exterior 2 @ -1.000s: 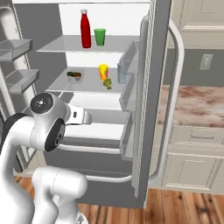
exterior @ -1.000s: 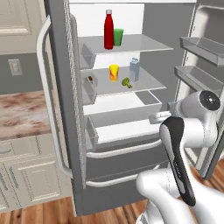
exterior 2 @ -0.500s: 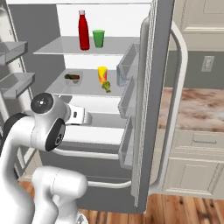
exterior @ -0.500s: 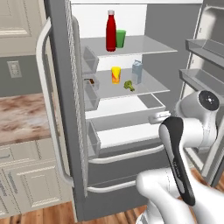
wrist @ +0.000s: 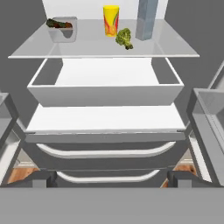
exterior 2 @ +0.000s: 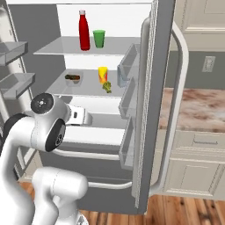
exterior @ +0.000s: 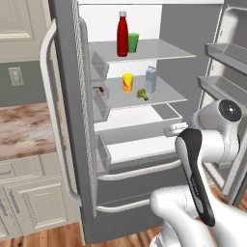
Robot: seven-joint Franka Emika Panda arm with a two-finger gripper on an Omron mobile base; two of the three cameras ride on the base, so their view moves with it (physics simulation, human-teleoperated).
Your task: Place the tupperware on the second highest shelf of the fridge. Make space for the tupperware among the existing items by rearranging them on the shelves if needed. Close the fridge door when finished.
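Observation:
The fridge (exterior: 65,96) stands with both doors open. The tupperware (wrist: 62,29) rests at the left of the second highest shelf (wrist: 87,48), also seen as the tupperware (exterior 2: 73,78). On the same shelf stand the yellow item (wrist: 111,20), the broccoli floret (wrist: 124,38) and the pale blue carton (wrist: 146,17). Up on the top shelf (exterior: 164,50) are the red bottle (exterior: 122,34) and the green cup (exterior: 133,42). My gripper (wrist: 112,179) is open and empty. It hangs in front of the fridge, below shelf level, as the gripper (exterior: 173,129) shows.
A white crisper drawer (wrist: 105,94) sits under the shelf, with two handled drawers (exterior: 140,170) lower down. Door bins (exterior: 226,50) jut from the right door, more bins (exterior 2: 127,101) from the other door. A marble counter (exterior 2: 197,110) flanks the fridge.
The whole picture has shifted slightly, so the camera moved with the base. The arm keeps its pose and the shelf items stay put.

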